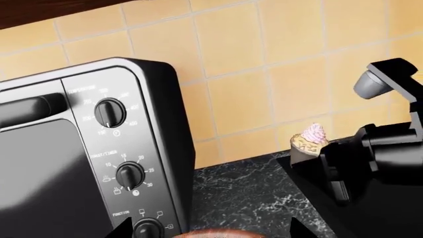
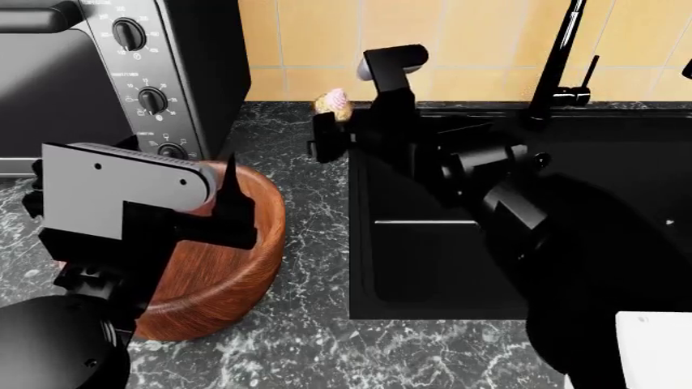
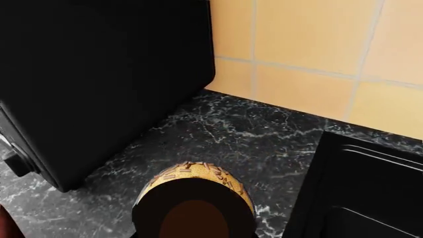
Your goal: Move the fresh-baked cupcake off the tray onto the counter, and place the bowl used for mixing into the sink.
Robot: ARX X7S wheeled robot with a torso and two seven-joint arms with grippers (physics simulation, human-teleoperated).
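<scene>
Left wrist view: the right pincer (image 1: 316, 157) pinches the cupcake (image 1: 310, 138) above the tabletop (image 1: 238, 193), beside the toaster oven (image 1: 86, 153).

Head view: the left pincer (image 2: 222, 212) hangs over the bowl (image 2: 232, 271) — grip unclear.

Right wrist view: the sink (image 3: 370, 188) lies just beside.

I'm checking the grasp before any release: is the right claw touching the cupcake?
Touching. In the left wrist view the right claw closes against the cupcake wrapper with no gap, holding it above the counter.
</scene>
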